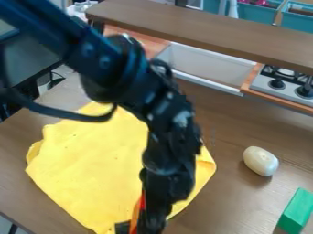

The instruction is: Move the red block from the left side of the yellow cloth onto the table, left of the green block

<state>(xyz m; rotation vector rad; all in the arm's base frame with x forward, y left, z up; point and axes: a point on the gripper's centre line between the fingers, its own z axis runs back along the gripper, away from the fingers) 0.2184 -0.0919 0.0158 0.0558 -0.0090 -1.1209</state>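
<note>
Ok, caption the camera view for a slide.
Black robot arm above a yellow cloth, a white egg-shaped object and green block nearby.

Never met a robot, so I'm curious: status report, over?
Gripper at yellow cloth's near edge, beside something orange-red. Cloth spread out, partly hidden by arm. White egg-shaped thing, green block off the cloth.

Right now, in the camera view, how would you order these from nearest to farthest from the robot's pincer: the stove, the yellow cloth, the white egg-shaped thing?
1. Yellow cloth, spread out close by.
2. White egg-shaped thing, toward the picture's right.
3. Stove, at the upper right.
</note>
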